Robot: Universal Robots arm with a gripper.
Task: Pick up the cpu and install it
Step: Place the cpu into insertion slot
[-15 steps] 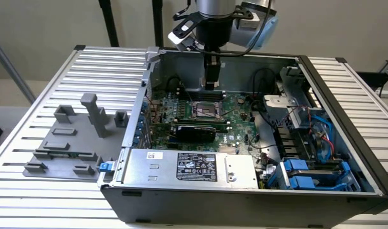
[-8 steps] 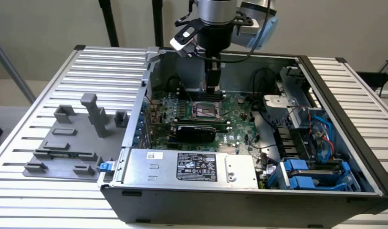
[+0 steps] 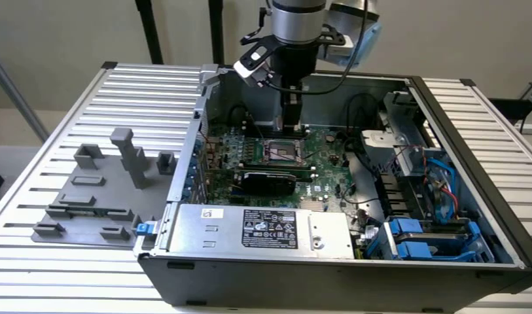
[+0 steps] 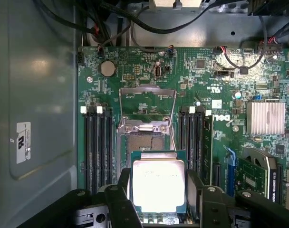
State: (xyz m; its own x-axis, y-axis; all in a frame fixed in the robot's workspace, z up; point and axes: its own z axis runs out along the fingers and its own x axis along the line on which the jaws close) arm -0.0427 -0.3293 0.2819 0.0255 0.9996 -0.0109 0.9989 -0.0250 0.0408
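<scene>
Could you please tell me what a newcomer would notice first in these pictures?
The open computer case with its green motherboard dominates the middle of the exterior view, the arm's gripper reaching down into it. In the wrist view the shiny cpu sits gripped between the black fingers, close to the open socket.

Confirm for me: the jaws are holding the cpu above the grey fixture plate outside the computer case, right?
No. The jaws do hold the cpu, but inside the computer case, above the green motherboard near the socket, not over the grey fixture plate. The wrist view shows this.
</scene>
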